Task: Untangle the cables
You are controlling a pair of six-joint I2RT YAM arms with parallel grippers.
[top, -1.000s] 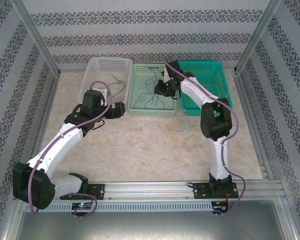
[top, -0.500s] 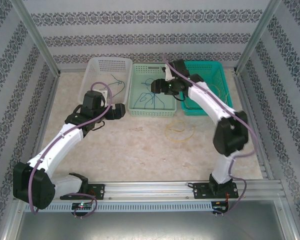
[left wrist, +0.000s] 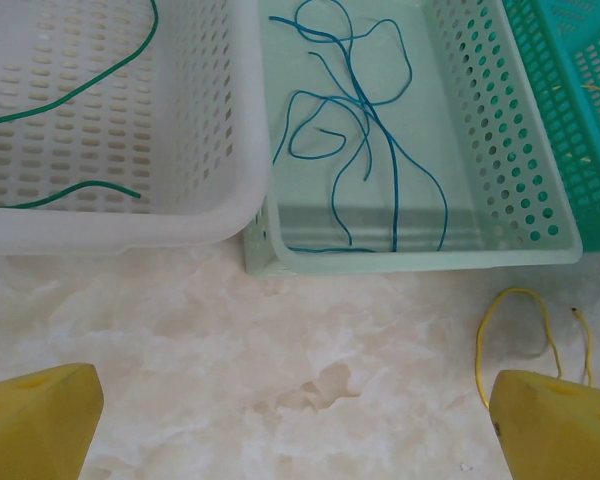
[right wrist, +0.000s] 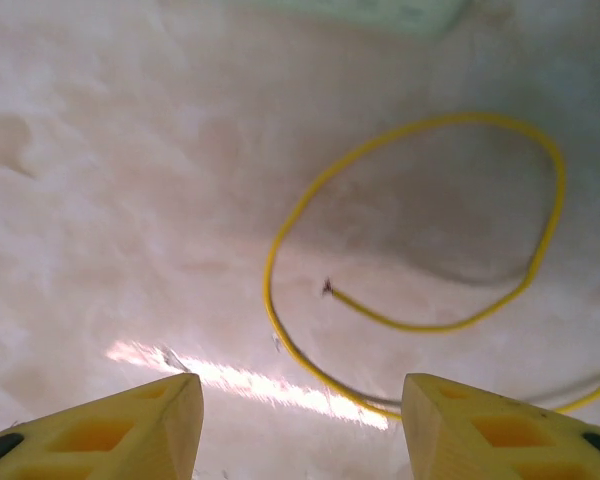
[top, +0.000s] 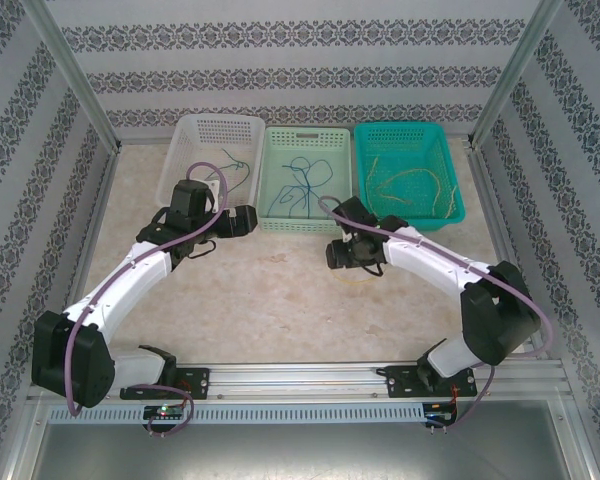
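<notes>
Left gripper: the left gripper [top: 243, 220] [left wrist: 295, 425] hangs over the beige marbled table top [top: 280, 300], just in front of the baskets. Its yellow jaws are spread wide with nothing between them.

Right gripper: the right gripper [top: 337, 252] [right wrist: 300, 430] points down at the table near the middle, in front of the gap between the middle and right baskets. Its jaws stand apart and grip nothing. Whether the fingertips touch the table cannot be told.

Loose cable: one loose yellow wire [right wrist: 267, 280] [left wrist: 515, 292] lies flat on the table in an open loop, directly beneath the right gripper. One cut end rests inside the loop. It touches no other wire.

Left basket: the white perforated plastic basket [top: 195, 125] [left wrist: 230, 150] holds thin dark green wires [top: 235, 165] [left wrist: 70, 93].

Middle basket: the pale mint perforated plastic basket [top: 305, 223] [left wrist: 430, 255] holds thin blue wires [top: 305, 185] [left wrist: 392, 190], curled and crossing one another on its floor.

Right basket: the teal perforated plastic basket [top: 450, 190] [left wrist: 580, 150] holds thin yellow wires [top: 410, 180], lying in loose curves.

Layout: the three baskets stand side by side along the far edge of the table, with their walls touching or nearly so.
</notes>
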